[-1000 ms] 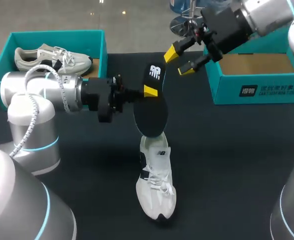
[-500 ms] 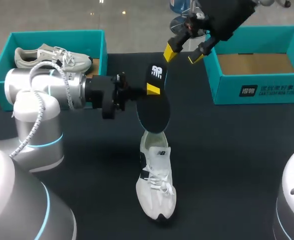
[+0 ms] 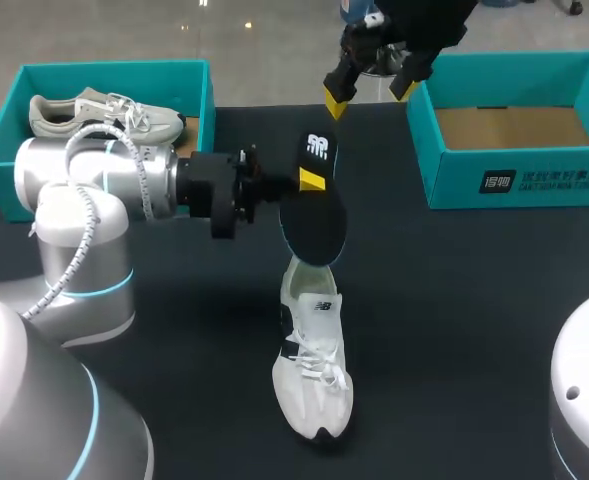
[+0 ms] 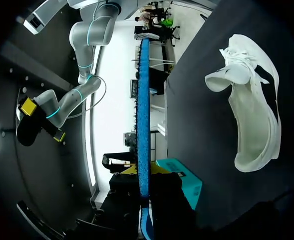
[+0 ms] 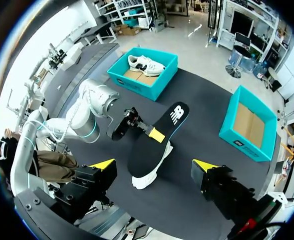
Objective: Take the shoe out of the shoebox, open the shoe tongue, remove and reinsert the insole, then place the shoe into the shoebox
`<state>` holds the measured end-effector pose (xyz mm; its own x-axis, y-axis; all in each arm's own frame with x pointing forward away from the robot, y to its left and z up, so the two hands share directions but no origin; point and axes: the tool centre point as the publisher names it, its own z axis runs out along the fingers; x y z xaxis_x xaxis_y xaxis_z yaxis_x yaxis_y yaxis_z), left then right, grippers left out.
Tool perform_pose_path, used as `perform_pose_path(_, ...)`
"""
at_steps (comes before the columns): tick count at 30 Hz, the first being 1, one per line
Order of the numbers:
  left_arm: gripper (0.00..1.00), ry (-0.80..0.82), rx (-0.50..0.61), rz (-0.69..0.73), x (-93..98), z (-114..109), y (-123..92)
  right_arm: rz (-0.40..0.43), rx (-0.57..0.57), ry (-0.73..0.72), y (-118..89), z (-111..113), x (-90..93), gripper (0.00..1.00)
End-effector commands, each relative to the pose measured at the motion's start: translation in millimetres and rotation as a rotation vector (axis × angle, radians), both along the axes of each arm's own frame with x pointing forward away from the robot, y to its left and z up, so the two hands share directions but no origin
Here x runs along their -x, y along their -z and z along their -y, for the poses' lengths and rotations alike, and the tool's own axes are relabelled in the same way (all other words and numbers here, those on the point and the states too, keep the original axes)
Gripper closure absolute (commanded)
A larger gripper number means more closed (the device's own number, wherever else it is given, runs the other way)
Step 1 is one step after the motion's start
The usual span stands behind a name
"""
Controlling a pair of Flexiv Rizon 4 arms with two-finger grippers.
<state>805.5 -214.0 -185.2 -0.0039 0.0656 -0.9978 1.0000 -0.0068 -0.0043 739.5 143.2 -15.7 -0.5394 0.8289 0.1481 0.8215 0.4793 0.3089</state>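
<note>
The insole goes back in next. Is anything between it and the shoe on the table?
Nothing visible does. The insole, held in the left gripper, hangs over the heel end of the shoe; the right gripper is up and away.

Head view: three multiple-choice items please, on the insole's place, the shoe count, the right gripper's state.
1. Where is the insole? A. in the left gripper, above the white shoe B. inside that shoe C. beside that shoe
2. How many shoes show? A. one B. two C. three
3. The right gripper is: A. shut on the insole B. shut on the shoe C. open
1 A, fingers pinch its edge; 2 B, one on the table, another in the left shoebox; 3 C, tips apart.
</note>
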Motion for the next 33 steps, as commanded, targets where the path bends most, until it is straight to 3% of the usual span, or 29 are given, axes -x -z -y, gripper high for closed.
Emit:
perform_pose_path(1,1.0,-0.012,-0.007,0.002,2.2,-1.1,1.4,0.019,0.078,0.03,-0.7,-4.6,-1.0,0.0)
perform_pose_path(24,1.0,-0.012,-0.007,0.002,2.2,-1.1,1.4,0.019,0.078,0.03,-0.7,-4.6,-1.0,0.0)
perform_pose_path(31,1.0,-0.052,0.09,-0.511,18.2,-14.2,-14.2,0.019,0.078,0.03,-0.7,-4.6,-1.0,0.0)
perform_pose_path(33,1.0,-0.086,0.047,-0.668,19.6,-15.9,-14.6,0.019,0.078,0.03,-0.7,-4.6,-1.0,0.0)
